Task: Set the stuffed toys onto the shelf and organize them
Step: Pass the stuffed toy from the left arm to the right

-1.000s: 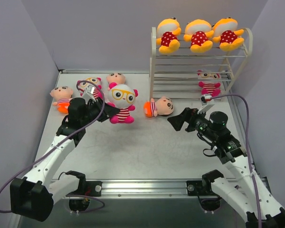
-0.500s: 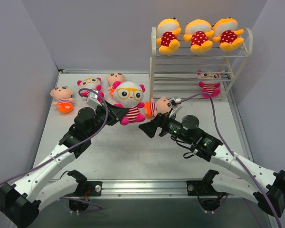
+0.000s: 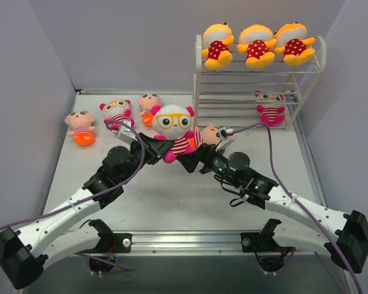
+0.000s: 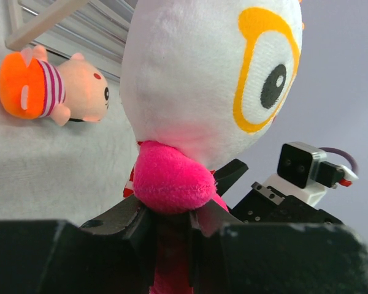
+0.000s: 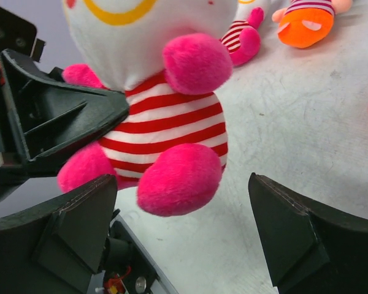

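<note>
**Left of frame (overhead view).** A peach-faced doll [image 3: 80, 127] lies on the table [image 3: 172, 202] at the upper left. To its right are the loose glasses doll [image 3: 115, 111] and a second peach-faced doll [image 3: 149, 102]. None of these is on the shelf.

**Centre of frame.** The left gripper [image 3: 157, 147] is clamped narrow on the held glasses doll [image 3: 173, 122], which is upright and clear of the table. The left wrist view shows the jaws pinching a pink limb below the head. The right gripper [image 3: 191, 160] is spread wide and empty, immediately right of this doll. In the right wrist view, the striped body and pink feet sit between its fingers, which have not closed on them. A third peach-faced doll [image 3: 210, 136] lies on its side just behind both grippers.

**Right of frame.** The shelf [image 3: 198, 73] carries three yellow polka-dot dolls [image 3: 256, 46] on the top tier. The shelved glasses doll [image 3: 270, 105] sits at the right end of a lower tier.

**Step in hand (judged).** This is a hand-over of the held glasses doll from the left arm to the right arm, probably for placement beside the shelved glasses doll.

**Next move (judged).** The right jaws must close squarely on the striped body before the left jaws release. A grip on a foot alone is likely to let the heavy head swing.
</note>
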Robot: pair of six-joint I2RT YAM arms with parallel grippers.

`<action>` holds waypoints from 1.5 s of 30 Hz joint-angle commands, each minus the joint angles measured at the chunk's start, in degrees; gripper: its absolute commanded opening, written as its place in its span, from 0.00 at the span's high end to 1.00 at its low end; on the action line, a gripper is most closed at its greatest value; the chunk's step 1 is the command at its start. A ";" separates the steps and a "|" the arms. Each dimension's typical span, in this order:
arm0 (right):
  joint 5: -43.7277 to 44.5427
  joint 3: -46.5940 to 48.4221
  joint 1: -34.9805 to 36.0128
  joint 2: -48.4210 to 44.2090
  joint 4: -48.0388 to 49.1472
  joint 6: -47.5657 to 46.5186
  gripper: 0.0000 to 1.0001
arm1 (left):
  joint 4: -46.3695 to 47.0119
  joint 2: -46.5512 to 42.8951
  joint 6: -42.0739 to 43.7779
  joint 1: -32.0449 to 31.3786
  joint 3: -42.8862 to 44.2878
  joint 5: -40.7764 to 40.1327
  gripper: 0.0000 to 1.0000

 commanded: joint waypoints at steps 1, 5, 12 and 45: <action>5.13 -0.82 0.59 0.33 5.11 2.39 0.09 | 7.68 -0.06 -1.25 -1.77 0.12 -3.17 0.93; 5.14 -1.44 0.59 0.86 6.68 3.27 0.10 | 8.82 0.55 -1.08 -3.27 0.03 -4.93 0.93; 5.23 -1.18 0.94 0.16 8.36 3.89 0.13 | 9.88 2.83 0.77 -5.90 -0.23 -7.38 0.93; 11.73 1.72 1.12 -1.07 -5.52 4.78 0.85 | 6.45 5.03 11.75 -10.74 1.52 -13.19 0.75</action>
